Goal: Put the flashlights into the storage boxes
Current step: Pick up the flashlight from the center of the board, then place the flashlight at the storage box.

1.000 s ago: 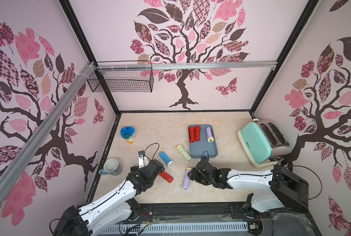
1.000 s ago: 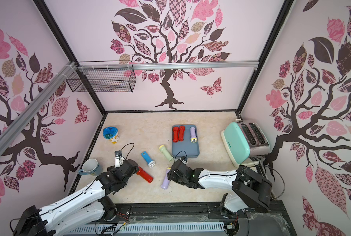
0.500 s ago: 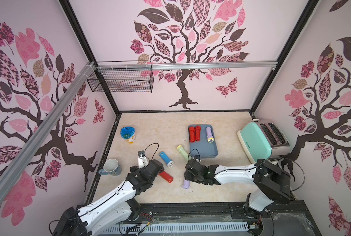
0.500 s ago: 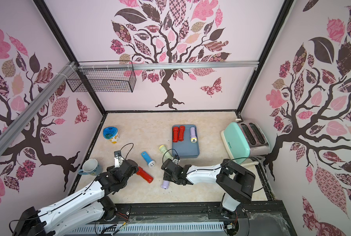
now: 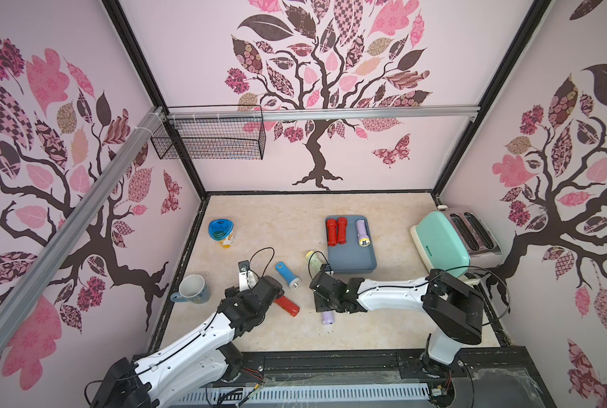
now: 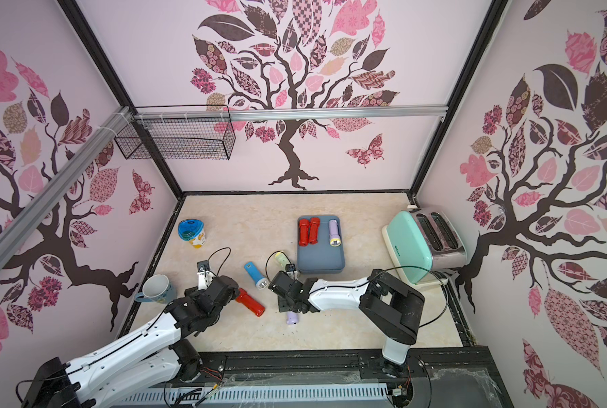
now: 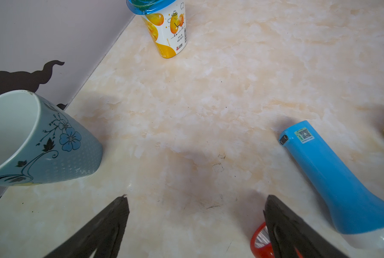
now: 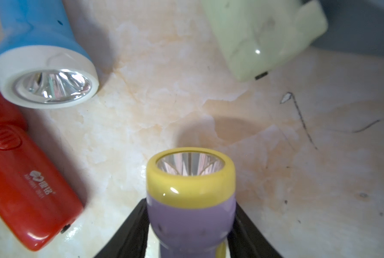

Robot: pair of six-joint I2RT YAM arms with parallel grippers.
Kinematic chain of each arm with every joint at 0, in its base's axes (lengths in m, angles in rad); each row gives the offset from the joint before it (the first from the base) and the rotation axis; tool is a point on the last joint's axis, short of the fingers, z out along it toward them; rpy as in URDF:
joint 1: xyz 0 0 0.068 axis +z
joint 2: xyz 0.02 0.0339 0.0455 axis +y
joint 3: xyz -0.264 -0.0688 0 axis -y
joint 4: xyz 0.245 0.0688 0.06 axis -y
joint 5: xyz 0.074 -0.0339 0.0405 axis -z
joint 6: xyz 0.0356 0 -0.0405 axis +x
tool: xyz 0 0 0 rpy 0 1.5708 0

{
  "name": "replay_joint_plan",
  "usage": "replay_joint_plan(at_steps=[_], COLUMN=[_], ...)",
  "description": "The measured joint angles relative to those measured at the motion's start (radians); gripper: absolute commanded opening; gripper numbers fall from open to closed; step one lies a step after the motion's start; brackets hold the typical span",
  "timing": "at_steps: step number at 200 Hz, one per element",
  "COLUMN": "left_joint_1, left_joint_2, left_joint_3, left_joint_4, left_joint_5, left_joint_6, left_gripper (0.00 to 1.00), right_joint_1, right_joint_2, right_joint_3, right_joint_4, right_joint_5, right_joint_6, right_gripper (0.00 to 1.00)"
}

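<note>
Lilac flashlight (image 8: 190, 178): lay on table (image 5: 277, 212), near slate-blue tray (image 5: 352, 262). Right claw (image 8: 190, 204): was part open around its body; pickup step in hand. Left claw (image 7: 196, 197): stood apart, empty, beside blue flashlight (image 7: 334, 178). Next move probably called for closing claw, lifting clear, then carrying over tray rim.

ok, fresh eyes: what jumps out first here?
The right gripper is part open around a lilac flashlight toward the table's front. The slate-blue tray behind it already holds two red flashlights and a second lilac flashlight, while a blue flashlight, a third red flashlight and a pale green flashlight lie outside it.
</note>
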Motion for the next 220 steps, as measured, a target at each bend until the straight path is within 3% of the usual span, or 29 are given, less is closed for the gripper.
replay_joint_plan(at_steps=[81,122,182,220], left_joint_1=[0.000,0.000,0.000,0.000], left_joint_2=[-0.005,-0.006,-0.084,-0.116], left_joint_3=[0.000,0.000,-0.001,-0.002], left_joint_4=[0.007,0.003,0.005,0.005], left_joint_5=[0.007,0.008,0.004,0.001], left_joint_6=[0.006,0.002,0.002,0.003], left_gripper=[0.98,0.98,0.98,0.98], right_joint_1=[-0.006,-0.068,-0.301,-0.529], right_joint_2=[-0.077,-0.127,-0.240,-0.116], right_joint_3=[-0.047,-0.023,0.020,0.179], right_joint_4=[-0.046,-0.064,-0.027,0.014], right_joint_5=[0.095,0.149,0.184,0.126], right_joint_6=[-0.050,-0.095,-0.237,-0.298], right_gripper=[0.44,0.43,0.42,0.44])
